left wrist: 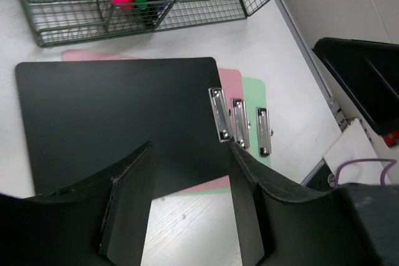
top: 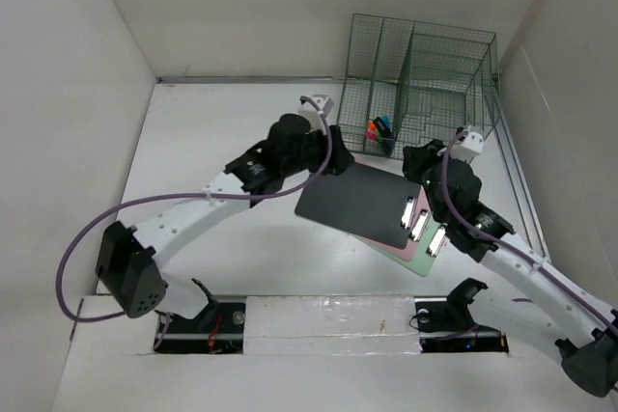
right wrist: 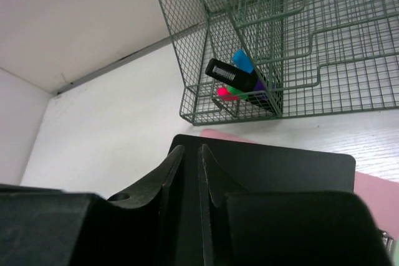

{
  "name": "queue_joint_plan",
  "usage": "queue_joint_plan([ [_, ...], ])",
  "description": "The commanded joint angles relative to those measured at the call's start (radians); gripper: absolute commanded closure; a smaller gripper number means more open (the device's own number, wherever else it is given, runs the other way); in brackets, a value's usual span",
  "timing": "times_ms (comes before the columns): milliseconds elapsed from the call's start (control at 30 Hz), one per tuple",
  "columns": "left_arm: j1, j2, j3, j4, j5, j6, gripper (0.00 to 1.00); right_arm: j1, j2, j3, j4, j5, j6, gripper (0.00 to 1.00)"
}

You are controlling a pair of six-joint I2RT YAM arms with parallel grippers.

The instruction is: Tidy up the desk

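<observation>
The bench (top: 222,132) is spanning the whole floor of the top view and lying under both arms. Three clipboards are lying stacked on it at centre frame, just below the wire rack (top: 425,65), which is standing in the upper right and holding markers (top: 381,130).

The black clipboard (top: 352,205) is lying uppermost, covering most of the pink clipboard (left wrist: 229,79) and the green clipboard (left wrist: 252,91). Its long axis is running from left of centre toward the right, dipping slightly, with the metal clips (top: 422,226) at the right-hand end.

The left pincer (top: 338,156) is hovering at the upper-left, plain end of the board. In the left wrist view its jaws are standing roughly half open and holding nothing. The board's near long edge is crossing the gap between them at bottom centre, and the clips are lying just above the tip of the right-hand finger (left wrist: 246,197).

The right pincer (top: 420,166) is hovering at the board's upper-right corner, beside the clip end. In the right wrist view its fingers (right wrist: 171,172) are standing almost together with only a thin slit between them, and nothing is showing in the slit. The board is lying just beyond the tips, extending to the lower right of that frame.

Judgement: the two pincers are sitting about equally near the stack, one at each end of the long axis. The opened left pincer is appearing better prepared to take the board.
</observation>
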Motion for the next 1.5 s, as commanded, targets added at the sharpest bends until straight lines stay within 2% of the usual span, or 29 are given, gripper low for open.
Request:
queue_joint_plan([
  [0,-0.083,0.069,0.091,0.064,-0.187,-0.032,0.55,0.009,-0.061,-0.007,-0.037,0.028,0.036,0.71],
  [33,-0.083,0.118,0.112,0.116,-0.182,-0.063,0.55,0.009,-0.087,-0.01,-0.06,0.033,0.043,0.65],
  [200,-0.083,0.232,0.09,0.271,-0.194,-0.114,0.56,-0.001,-0.178,-0.061,-0.067,0.027,0.056,0.6],
  [300,-0.083,0.351,0.161,0.287,-0.238,-0.102,0.57,-0.024,-0.229,-0.097,-0.056,-0.005,0.059,0.6],
  [567,-0.063,0.552,0.364,0.29,-0.248,-0.066,0.57,-0.076,-0.269,-0.127,-0.033,-0.061,0.059,0.6],
  [767,-0.029,0.626,0.435,0.308,-0.287,-0.056,0.58,-0.085,-0.249,-0.13,-0.018,-0.09,0.054,0.6],
  [1467,-0.002,0.815,0.642,0.294,-0.197,0.015,0.59,-0.094,-0.241,-0.145,0.036,-0.137,0.024,0.58],
])
